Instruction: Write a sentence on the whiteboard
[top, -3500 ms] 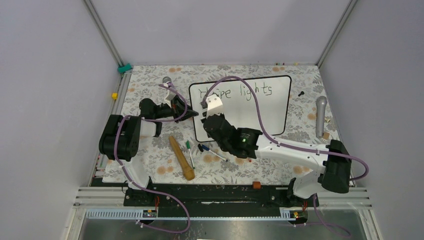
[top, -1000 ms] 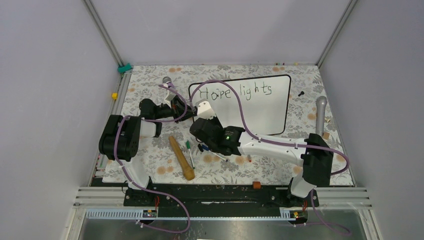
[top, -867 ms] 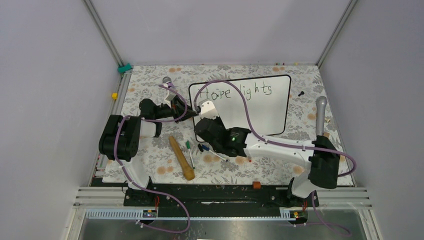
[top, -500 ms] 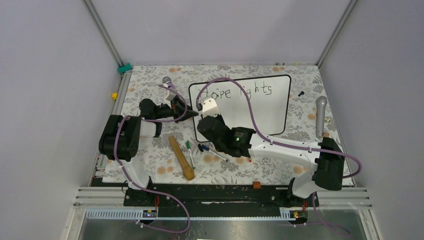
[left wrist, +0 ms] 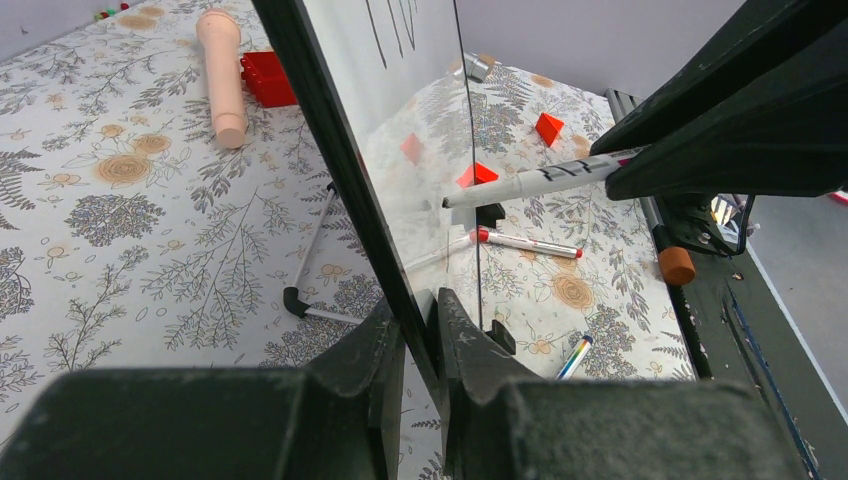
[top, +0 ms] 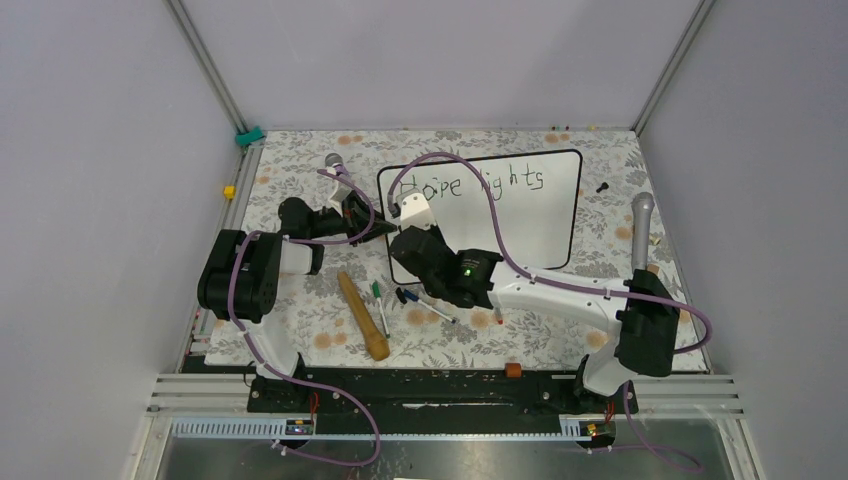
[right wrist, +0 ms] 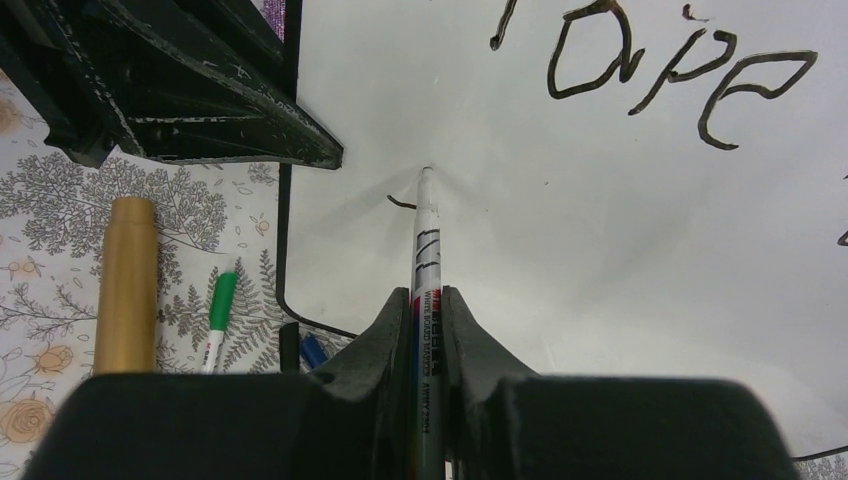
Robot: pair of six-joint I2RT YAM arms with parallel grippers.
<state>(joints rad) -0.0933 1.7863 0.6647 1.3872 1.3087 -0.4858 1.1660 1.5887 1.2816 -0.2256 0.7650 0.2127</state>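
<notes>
The whiteboard stands tilted at the back middle, with "Hope lights" on its top line. My left gripper is shut on the board's left frame edge, which sits between its fingers. My right gripper is shut on a whiteboard marker. The marker's tip touches the board's lower left area, below "Hope". A short dark stroke lies just left of the tip. The marker also shows in the left wrist view.
On the floral mat lie a wooden stick, a green marker, a blue marker and a red-capped marker. Microphones lie at the right and back left. Small red blocks sit behind the board.
My right gripper with the marker has shifted a little left at the board's lower left, with small moves back and forth. The left gripper has not moved. The top line is unchanged.
</notes>
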